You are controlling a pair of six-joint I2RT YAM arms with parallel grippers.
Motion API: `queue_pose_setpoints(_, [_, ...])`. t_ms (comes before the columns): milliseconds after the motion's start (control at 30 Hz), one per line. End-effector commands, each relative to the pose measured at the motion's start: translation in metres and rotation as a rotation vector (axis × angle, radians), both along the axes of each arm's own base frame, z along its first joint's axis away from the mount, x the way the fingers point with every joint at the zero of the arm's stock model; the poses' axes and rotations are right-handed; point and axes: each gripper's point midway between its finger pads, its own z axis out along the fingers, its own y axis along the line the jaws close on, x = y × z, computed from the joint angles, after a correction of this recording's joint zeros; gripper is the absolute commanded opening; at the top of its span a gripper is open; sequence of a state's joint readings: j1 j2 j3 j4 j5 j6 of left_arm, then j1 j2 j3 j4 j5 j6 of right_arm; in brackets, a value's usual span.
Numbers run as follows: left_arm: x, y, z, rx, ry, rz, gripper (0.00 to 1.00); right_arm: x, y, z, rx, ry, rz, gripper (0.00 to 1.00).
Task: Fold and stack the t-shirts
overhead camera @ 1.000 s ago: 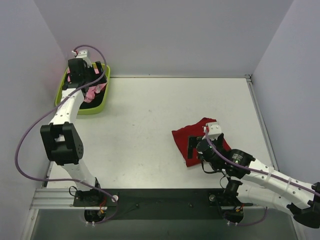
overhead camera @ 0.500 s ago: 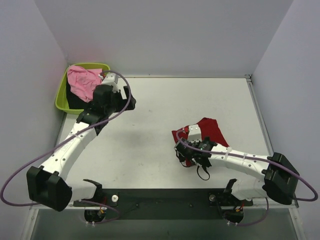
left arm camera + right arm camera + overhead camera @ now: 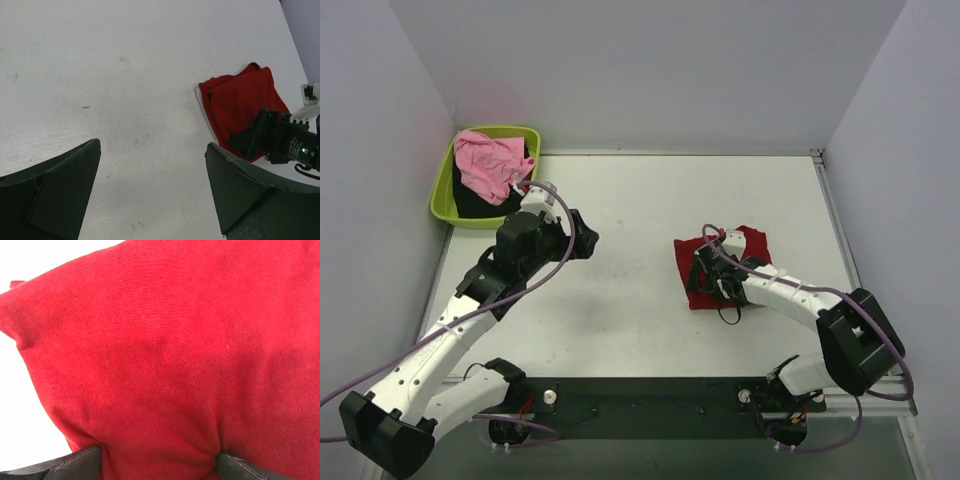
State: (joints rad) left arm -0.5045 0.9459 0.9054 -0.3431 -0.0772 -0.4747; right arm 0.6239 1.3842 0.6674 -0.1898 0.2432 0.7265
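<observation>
From the overhead camera, the red shirt [image 3: 752, 246] lay on the right half of the table [image 3: 640, 200] as a small, roughly square bundle. It looked folded, though how neatly I could not tell. The right gripper [image 3: 706, 280] pressed down on its near-left part. The pink shirt [image 3: 488, 165] sat crumpled in the green tub [image 3: 440, 190] at the far-left corner, on top of something dark, and had not yet been folded. The left gripper [image 3: 582, 240] hung over bare table between the tub and the red shirt, well apart from both.

The left wrist camera showed the left gripper [image 3: 152, 145] with its fingers [image 3: 55, 195] spread wide and nothing between them. The red shirt [image 3: 240, 100] lay ahead to the right with the right gripper [image 3: 270, 137] on its near edge.

The right wrist camera was filled with the red shirt [image 3: 165, 350]. The right gripper [image 3: 159, 454] also stood wide apart, its fingers [image 3: 65, 465] sunk into the cloth, which puckered up between them.

The risks were these. If those fingers closed, they would likely catch only the top layer, and any lift or sideways pull would then undo the fold. Dragging while pressed down could slide or bunch the whole bundle. The pink shirt might also bring the dark thing under it out of the tub.
</observation>
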Motion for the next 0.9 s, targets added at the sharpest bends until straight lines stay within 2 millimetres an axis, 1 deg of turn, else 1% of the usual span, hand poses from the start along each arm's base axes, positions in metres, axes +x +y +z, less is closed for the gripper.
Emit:
queue_pose_setpoints(0, [-0.007, -0.009, -0.010, -0.023, 0.021, -0.023, 0.95, 0.006, 0.008, -0.029, 0.101, 0.153, -0.014, 1.00])
queue_pose_setpoints(33, [-0.008, -0.011, -0.010, -0.027, 0.021, -0.026, 0.95, 0.006, 0.004, -0.035, 0.078, 0.194, -0.022, 0.99])
queue_pose_setpoints(67, [-0.009, -0.013, -0.010, -0.035, 0.017, -0.033, 0.96, 0.014, 0.000, -0.033, 0.074, 0.195, -0.035, 0.99])
queue_pose_setpoints(100, [-0.010, -0.014, -0.012, -0.039, 0.024, -0.033, 0.95, 0.028, 0.001, -0.025, 0.067, 0.177, -0.022, 0.99])
queue_pose_setpoints(133, [-0.012, -0.018, -0.013, -0.043, 0.026, -0.042, 0.95, 0.030, -0.006, -0.026, 0.027, 0.194, -0.031, 0.99])
queue_pose_setpoints(167, [-0.012, -0.020, -0.013, -0.046, 0.024, -0.048, 0.96, 0.035, -0.008, -0.023, 0.009, 0.189, -0.033, 0.99])
queue_pose_setpoints(200, [-0.013, -0.021, -0.015, -0.043, 0.030, -0.048, 0.96, 0.048, -0.008, -0.014, 0.008, 0.165, -0.037, 0.99])
queue_pose_setpoints(233, [-0.015, -0.023, -0.018, -0.041, 0.035, -0.052, 0.96, 0.051, -0.015, -0.013, -0.031, 0.168, -0.037, 0.99])
queue_pose_setpoints(267, [-0.016, -0.024, -0.021, -0.040, 0.043, -0.050, 0.96, 0.056, -0.018, -0.010, -0.043, 0.164, -0.037, 0.99])
queue_pose_setpoints(300, [-0.018, -0.027, -0.021, -0.051, 0.048, -0.063, 0.96, 0.063, -0.023, -0.006, -0.052, 0.155, -0.043, 0.99])
queue_pose_setpoints(333, [-0.020, -0.029, -0.027, -0.051, 0.062, -0.065, 0.96, 0.073, -0.026, 0.000, -0.070, 0.150, -0.032, 0.99])
queue_pose_setpoints(367, [-0.024, -0.035, -0.027, -0.061, 0.061, -0.083, 0.96, 0.080, -0.029, 0.004, -0.077, 0.148, -0.039, 0.99])
queue_pose_setpoints(400, [-0.027, -0.038, -0.030, -0.068, 0.070, -0.091, 0.96, 0.087, -0.038, 0.006, -0.075, 0.157, -0.061, 0.99])
queue_pose_setpoints(433, [-0.030, -0.041, -0.031, -0.066, 0.075, -0.099, 0.96, 0.098, -0.038, 0.009, -0.067, 0.161, -0.065, 0.99])
queue_pose_setpoints(467, [-0.036, -0.046, -0.034, -0.053, 0.085, -0.116, 0.96, 0.103, -0.038, 0.008, -0.047, 0.173, -0.051, 0.99])
queue_pose_setpoints(500, [-0.037, -0.045, -0.036, -0.029, 0.081, -0.105, 0.96, 0.109, -0.042, 0.008, -0.044, 0.178, -0.057, 0.99])
queue_pose_setpoints(533, [-0.039, -0.045, -0.038, -0.012, 0.086, -0.104, 0.96, 0.111, -0.053, 0.001, -0.049, 0.223, -0.080, 0.99])
queue_pose_setpoints(567, [-0.042, -0.044, -0.042, 0.007, 0.099, -0.104, 0.96, 0.123, -0.055, 0.007, -0.034, 0.215, -0.079, 0.99])
queue_pose_setpoints(600, [-0.046, -0.046, -0.043, 0.016, 0.101, -0.116, 0.96, 0.128, -0.059, 0.006, -0.032, 0.222, -0.087, 0.99])
queue_pose_setpoints(633, [-0.048, -0.045, -0.043, 0.015, 0.102, -0.117, 0.96, 0.131, -0.073, 0.000, -0.031, 0.246, -0.121, 0.99])
queue_pose_setpoints(667, [-0.050, -0.044, -0.047, 0.020, 0.111, -0.122, 0.96, 0.139, -0.076, 0.003, -0.021, 0.235, -0.129, 0.99])
queue_pose_setpoints(700, [-0.053, -0.044, -0.048, 0.019, 0.112, -0.128, 0.96, 0.143, -0.079, 0.002, -0.003, 0.240, -0.139, 0.99])
queue_pose_setpoints(733, [-0.054, -0.042, -0.046, 0.012, 0.104, -0.125, 0.96, 0.146, -0.090, -0.003, 0.005, 0.255, -0.164, 0.99])
queue_pose_setpoints(767, [-0.056, -0.041, -0.050, 0.012, 0.110, -0.124, 0.96, 0.157, -0.095, 0.001, 0.015, 0.238, -0.174, 0.99])
queue_pose_setpoints(800, [-0.058, -0.041, -0.048, 0.004, 0.107, -0.128, 0.96, 0.163, -0.099, 0.001, 0.021, 0.235, -0.180, 0.99])
queue_pose_setpoints(833, [-0.059, -0.040, -0.048, 0.006, 0.109, -0.129, 0.96, 0.166, -0.102, -0.007, 0.028, 0.262, -0.180, 0.99])
queue_pose_setpoints(867, [-0.061, -0.040, -0.049, 0.008, 0.114, -0.135, 0.96, 0.171, -0.112, -0.007, 0.030, 0.266, -0.200, 0.99])
